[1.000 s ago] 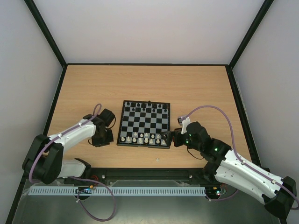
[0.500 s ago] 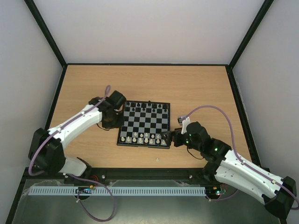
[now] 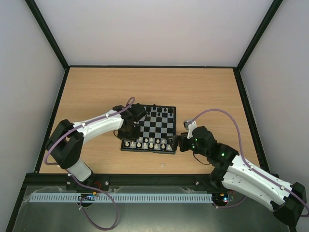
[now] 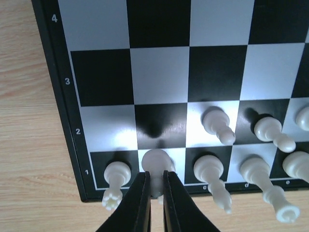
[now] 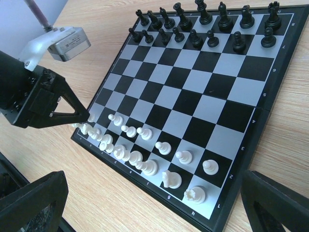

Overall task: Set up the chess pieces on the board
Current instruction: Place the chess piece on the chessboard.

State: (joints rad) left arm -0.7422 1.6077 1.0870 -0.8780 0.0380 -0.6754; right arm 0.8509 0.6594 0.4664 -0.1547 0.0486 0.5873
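The board (image 3: 155, 126) lies mid-table with black chess pieces (image 3: 153, 110) along its far rows and white ones (image 3: 150, 143) along the near rows. My left gripper (image 3: 131, 129) reaches over the near left corner. In the left wrist view the left gripper (image 4: 155, 175) is shut on a white piece (image 4: 156, 160) over the second square of the first row, beside a white rook (image 4: 116, 173). Whether that piece touches the board (image 4: 159, 72) I cannot tell. My right gripper (image 3: 175, 143) stands open off the near right corner, nothing between its fingers (image 5: 34, 200).
One small white piece (image 3: 162, 165) lies on the wooden table (image 3: 96, 92) in front of the board. Black-framed walls close the table on three sides. In the right wrist view the left gripper (image 5: 87, 117) hangs over the white rows (image 5: 145, 166).
The left arm has swung right, from the table left of the board to over the board's near left corner, staying shut. The right arm has not moved.
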